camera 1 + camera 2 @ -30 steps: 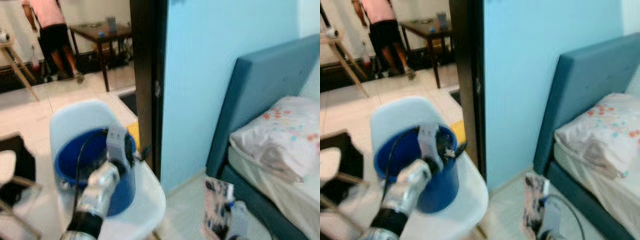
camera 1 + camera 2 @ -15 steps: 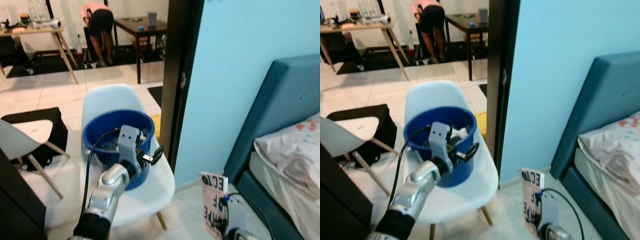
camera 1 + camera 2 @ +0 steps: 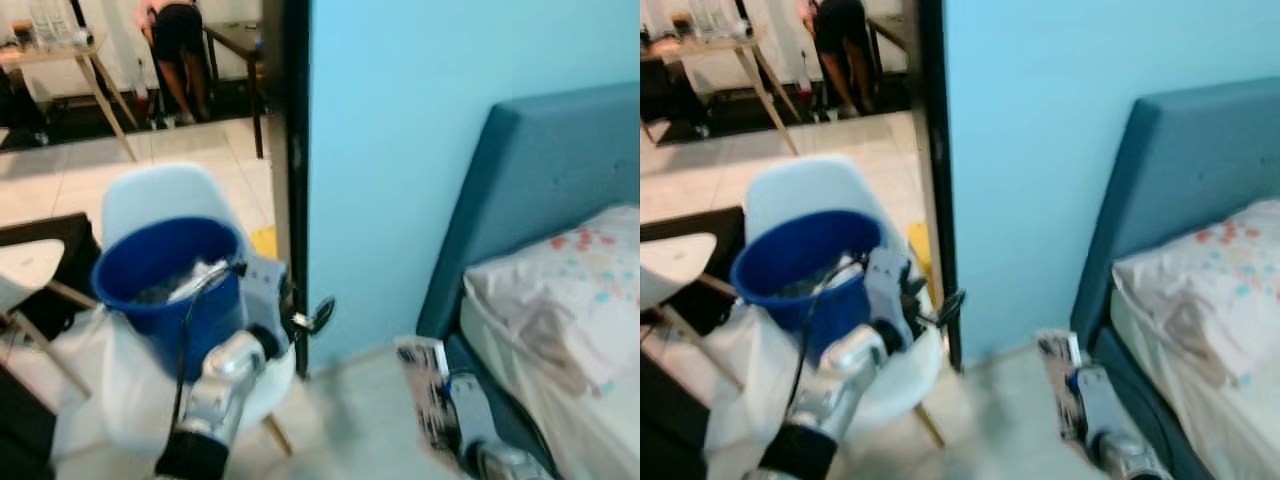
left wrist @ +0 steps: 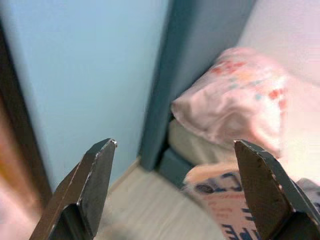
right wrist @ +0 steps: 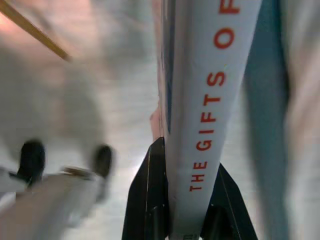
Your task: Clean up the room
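White chair [image 3: 140, 400] on tiled floor [image 3: 60, 185], carrying blue bucket [image 3: 160, 275]. Bed [image 3: 560, 420] at right, bearing floral pillow [image 3: 560, 290].

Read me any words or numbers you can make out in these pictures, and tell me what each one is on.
"THE GIFTS OF" in red, on the spine of the white book clamped in the right gripper; the title runs on past the frame.
Large dark letters on the book's cover in the head and left wrist views: too blurred to read.
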Motion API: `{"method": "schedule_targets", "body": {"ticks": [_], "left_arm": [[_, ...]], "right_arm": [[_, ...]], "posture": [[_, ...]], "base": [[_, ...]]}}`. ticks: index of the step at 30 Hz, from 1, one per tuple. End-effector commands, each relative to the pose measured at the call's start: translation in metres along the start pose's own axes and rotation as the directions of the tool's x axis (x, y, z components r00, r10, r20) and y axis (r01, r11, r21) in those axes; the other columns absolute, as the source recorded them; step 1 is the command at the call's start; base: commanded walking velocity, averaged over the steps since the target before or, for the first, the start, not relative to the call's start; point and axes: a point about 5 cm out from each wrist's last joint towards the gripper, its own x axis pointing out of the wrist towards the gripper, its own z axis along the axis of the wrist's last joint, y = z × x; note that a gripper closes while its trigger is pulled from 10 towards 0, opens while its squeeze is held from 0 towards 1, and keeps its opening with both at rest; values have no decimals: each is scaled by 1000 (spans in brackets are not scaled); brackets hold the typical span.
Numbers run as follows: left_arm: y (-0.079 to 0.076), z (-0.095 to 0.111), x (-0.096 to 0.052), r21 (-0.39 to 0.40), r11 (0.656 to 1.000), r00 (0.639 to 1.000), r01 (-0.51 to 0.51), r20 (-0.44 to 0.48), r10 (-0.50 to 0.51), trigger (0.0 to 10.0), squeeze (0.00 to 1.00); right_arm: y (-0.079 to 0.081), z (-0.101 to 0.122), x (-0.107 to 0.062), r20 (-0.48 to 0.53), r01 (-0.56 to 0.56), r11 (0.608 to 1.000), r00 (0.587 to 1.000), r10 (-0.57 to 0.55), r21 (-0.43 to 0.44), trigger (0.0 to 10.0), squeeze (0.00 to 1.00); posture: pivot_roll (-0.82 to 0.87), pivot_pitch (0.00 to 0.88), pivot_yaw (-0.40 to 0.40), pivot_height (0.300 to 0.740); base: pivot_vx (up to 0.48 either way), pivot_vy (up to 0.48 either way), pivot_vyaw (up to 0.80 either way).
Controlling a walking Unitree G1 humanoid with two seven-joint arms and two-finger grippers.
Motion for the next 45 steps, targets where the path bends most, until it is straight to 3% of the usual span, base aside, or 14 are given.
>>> {"method": "schedule_targets", "body": {"ticks": [1,6,9,11,17,19,22,27,28,33,36,45], "left_arm": [[7,-8,-7,-15,999,999,-28,-35,27,10000,0],[7,-11,-8,-20,999,999,-27,-44,27,10000,0],[7,-12,-9,-26,999,998,-25,-52,24,10000,0],[7,-14,-9,-31,999,998,-23,-59,21,10000,0],[7,-15,-10,-32,999,998,-24,-64,22,10000,0],[7,-15,-10,-35,999,998,-26,-65,23,10000,0],[7,-16,-10,-37,999,998,-24,-66,21,10000,0],[7,-17,-9,-43,999,997,-31,-69,28,10000,0],[10,-19,-9,-52,997,996,-55,-76,51,10000,0],[12,-19,-9,-55,996,995,-67,-77,63,10000,0],[13,-20,-9,-50,996,994,-74,-79,70,10000,0],[12,-22,-9,-44,997,994,-70,-86,66,10000,0]], "right_arm": [[7,5,2,0,-32,999,999,32,-44,10000,0],[4,2,1,-29,-44,994,999,41,-103,10000,0],[4,0,0,-71,-106,980,993,95,-171,10000,0],[5,-7,-2,-150,-196,952,975,163,-237,10000,0],[3,-14,-5,-219,-256,929,955,200,-267,10000,0],[-1,-22,-10,-308,-346,905,914,265,-249,10000,0],[-4,-24,-13,-338,-396,895,887,315,-205,10000,0],[-8,-24,-16,-355,-446,878,860,366,-175,10000,0],[-15,-23,-18,-360,-422,884,871,334,-202,10000,0],[-21,-21,-19,-351,-383,896,890,292,-225,10000,0],[-19,-14,-17,-297,-380,898,903,309,-221,10000,0],[-9,-8,-14,-263,-413,884,897,355,-219,10000,0]], "posture": [[-64,0,-26,740],[-68,0,-24,740],[-71,0,-22,740],[-71,0,-23,740],[-71,0,-24,740],[-72,0,-24,740],[-75,0,-26,740],[-79,0,-26,740],[-82,0,-27,740],[-83,0,-29,740],[-82,0,-29,740],[-78,0,-30,740]], "base": [[0,-480,0],[0,-480,0],[0,-480,0],[0,-480,0],[0,-480,0],[0,-480,0],[0,-480,0],[0,-474,0],[0,0,0],[0,0,0],[0,0,0],[0,0,0]]}}
